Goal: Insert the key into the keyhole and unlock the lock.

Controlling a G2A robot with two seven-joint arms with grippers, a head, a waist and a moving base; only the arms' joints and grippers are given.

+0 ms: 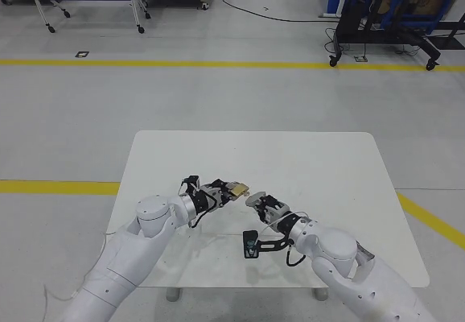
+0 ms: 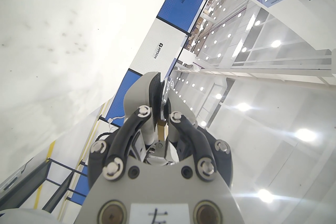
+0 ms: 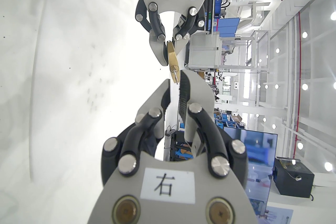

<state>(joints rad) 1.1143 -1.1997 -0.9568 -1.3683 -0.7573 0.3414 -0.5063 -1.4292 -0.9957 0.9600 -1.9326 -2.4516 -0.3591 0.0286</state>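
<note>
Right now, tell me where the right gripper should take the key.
Grip the key by its flat head, which juts from the lock in the left gripper. Come straight in from the lock's free end, closing on its flat faces.

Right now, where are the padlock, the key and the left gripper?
padlock (image 3: 172, 58), right wrist view, on its brass body.
key (image 3: 175, 77), right wrist view, on its silver part at the padlock's keyhole end.
left gripper (image 2: 164, 89), left wrist view, midway between the tips of its fingers.
</note>
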